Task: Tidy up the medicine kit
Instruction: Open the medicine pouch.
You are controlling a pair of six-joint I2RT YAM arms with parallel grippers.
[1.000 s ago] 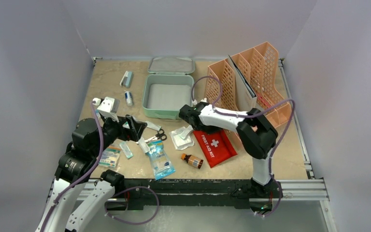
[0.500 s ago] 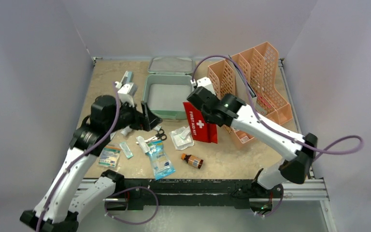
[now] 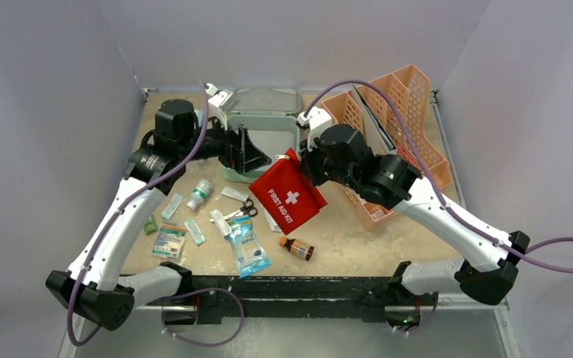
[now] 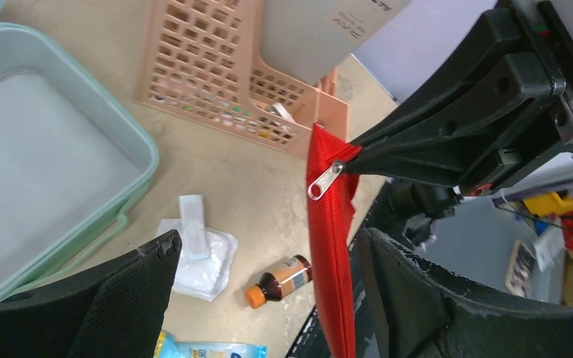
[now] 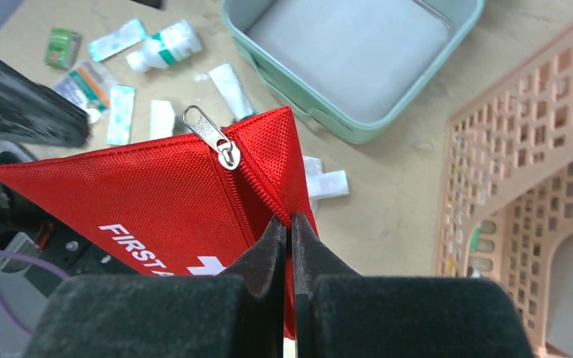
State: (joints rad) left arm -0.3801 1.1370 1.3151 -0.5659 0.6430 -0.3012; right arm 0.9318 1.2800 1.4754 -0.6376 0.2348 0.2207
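Mint-green square plastic medicine kit [image 5: 347,41]: stood open, far centre of beige desk [image 3: 343,239]. Right gripper [image 5: 287,224]: was clamped on a corner of flat red fabric first-aid pouch [image 3: 287,194], held clear of the desk. Left gripper [image 4: 265,253]: jaws stood apart, left of the pouch.

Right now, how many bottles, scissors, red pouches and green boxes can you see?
Bottles: 2, the brown bottle and the white bottle
Scissors: 1
Red pouch: 1
Green box: 1
Total: 5
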